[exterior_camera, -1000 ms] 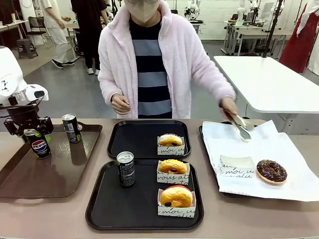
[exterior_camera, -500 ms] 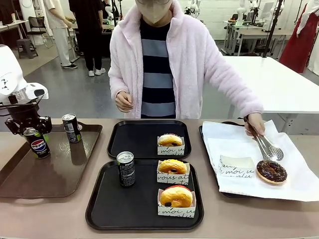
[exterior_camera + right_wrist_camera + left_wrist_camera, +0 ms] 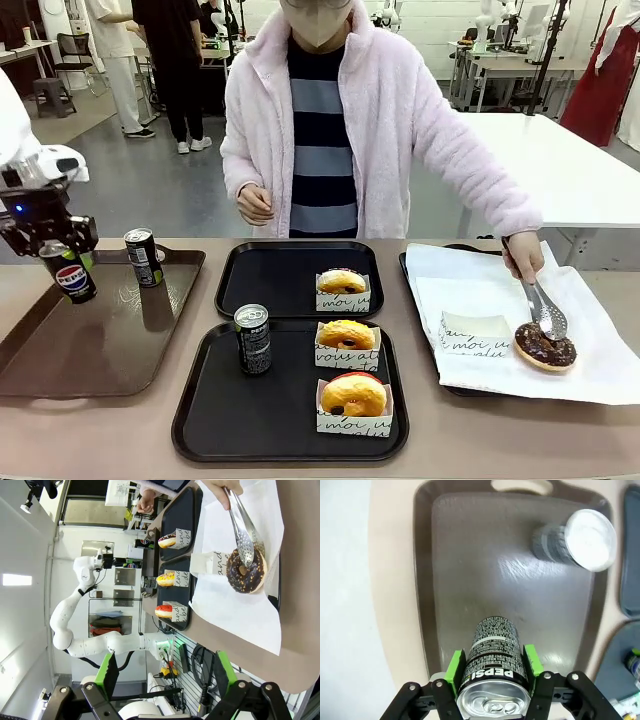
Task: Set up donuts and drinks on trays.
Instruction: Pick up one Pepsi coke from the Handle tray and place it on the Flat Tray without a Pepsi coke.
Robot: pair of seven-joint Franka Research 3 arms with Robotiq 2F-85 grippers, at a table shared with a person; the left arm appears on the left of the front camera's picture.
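As the left gripper, clamped on the Pepsi can, lifts it off the 9 o'clock brown tray | next, probably: drinkless 12 o'clock black tray | right gripper apart

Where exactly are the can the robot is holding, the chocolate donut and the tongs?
Pepsi can (image 3: pixel 71 279): front view, on its red-white-blue roundel.
Chocolate donut (image 3: pixel 530 346): front view, on its dark icing.
Tongs (image 3: pixel 550 320): front view, on the perforated tip.

Matte plastic trays, glossy brown tray, shiny metal can.
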